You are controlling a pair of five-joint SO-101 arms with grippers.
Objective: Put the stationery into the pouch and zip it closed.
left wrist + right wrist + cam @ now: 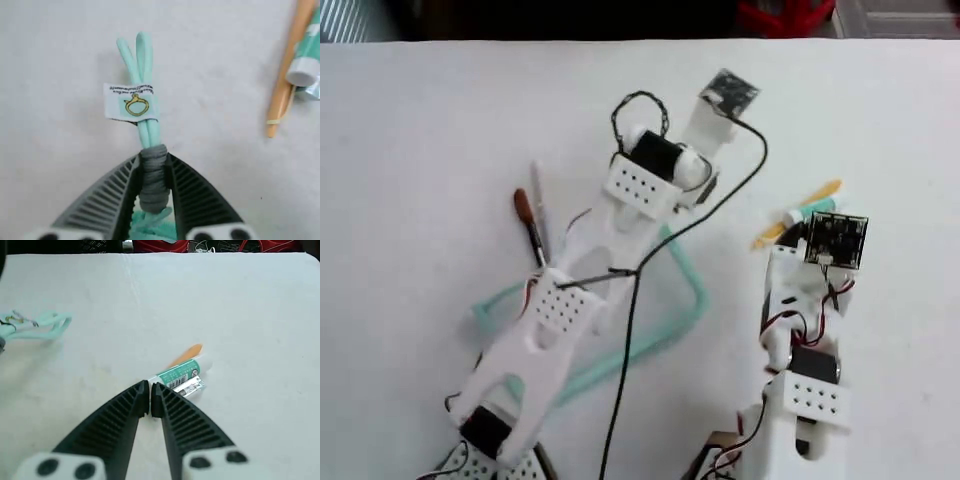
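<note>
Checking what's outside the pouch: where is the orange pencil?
High view: the orange pencil lies on the table to the right of the pouch, alongside the green-and-white tube, just ahead of the right gripper.

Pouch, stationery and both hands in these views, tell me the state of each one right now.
Left hand: shut on the mint cord zip pull.
Right hand: shut, empty.
Clear mint-trimmed pouch: flat on the table, zip hidden under the left arm.
Green-labelled tube: lying outside the pouch.
Orange stick: lying outside the pouch.
Brown-tipped pen: lying outside the pouch.
</note>
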